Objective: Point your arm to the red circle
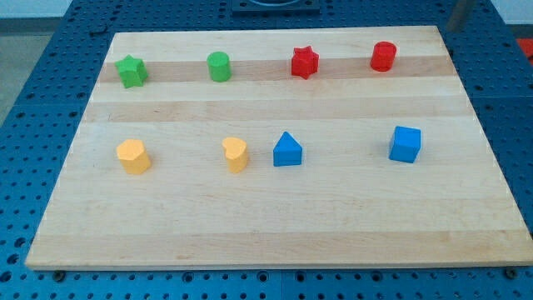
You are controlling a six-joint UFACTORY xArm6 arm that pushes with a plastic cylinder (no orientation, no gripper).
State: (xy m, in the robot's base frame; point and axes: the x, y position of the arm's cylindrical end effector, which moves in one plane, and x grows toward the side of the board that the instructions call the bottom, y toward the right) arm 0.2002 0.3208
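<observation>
The red circle point(383, 56) stands upright, axis vertical, far right on the board point(275, 225), beside the red star point(305, 62). My tip is just past the board's far right corner.

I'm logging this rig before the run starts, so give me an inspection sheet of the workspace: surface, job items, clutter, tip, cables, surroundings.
Surface: pale wooden board, lying flat.
Job's things: red circle in the top row, at the view's right, standing alone.
Clutter: green star, green circle, red star in the top row; yellow block, yellow heart, blue triangle, blue cube in the lower row.
My tip: at the view's top right, just off the board.
Cables: nothing seen.
Surroundings: blue perforated table around the board.
</observation>
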